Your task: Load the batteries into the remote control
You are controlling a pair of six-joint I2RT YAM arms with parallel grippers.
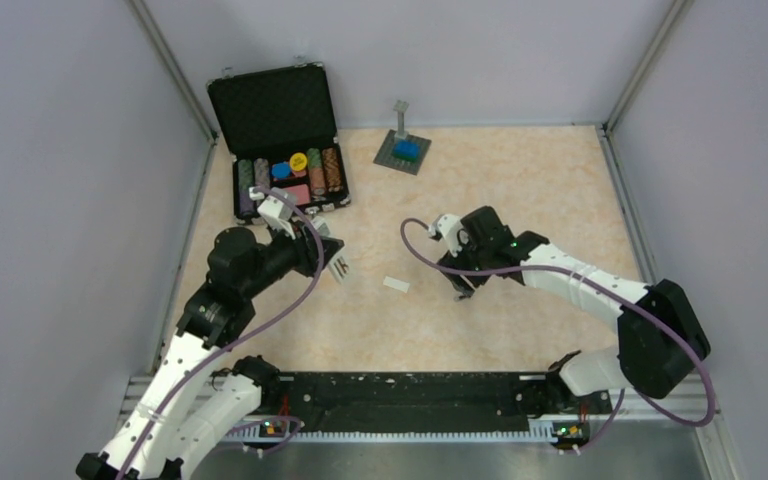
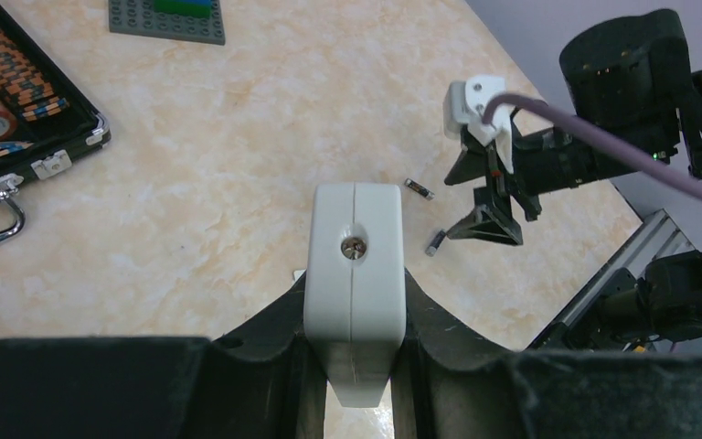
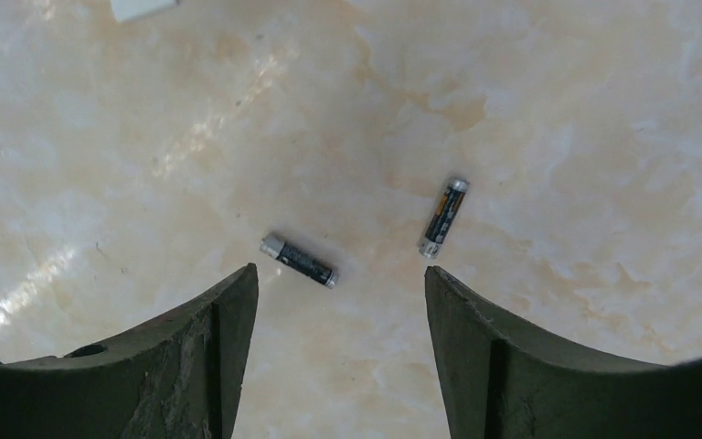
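Note:
My left gripper (image 1: 328, 256) is shut on the white remote control (image 2: 354, 265) and holds it above the table, its end face with a screw towards the left wrist camera. The remote (image 1: 341, 268) hangs left of the table's middle. Two dark batteries (image 3: 300, 261) (image 3: 444, 218) lie apart on the marbled table. My right gripper (image 3: 340, 283) hovers open just above them, one battery near each fingertip and nothing between the fingers. From the left wrist view the batteries (image 2: 419, 189) (image 2: 434, 243) lie beside the right gripper (image 2: 494, 219).
A small white cover plate (image 1: 396, 285) lies between the two arms. An open black case of poker chips (image 1: 285, 150) stands at the back left. A grey brick baseplate (image 1: 403, 150) with a blue brick sits at the back middle. Grey walls enclose the table.

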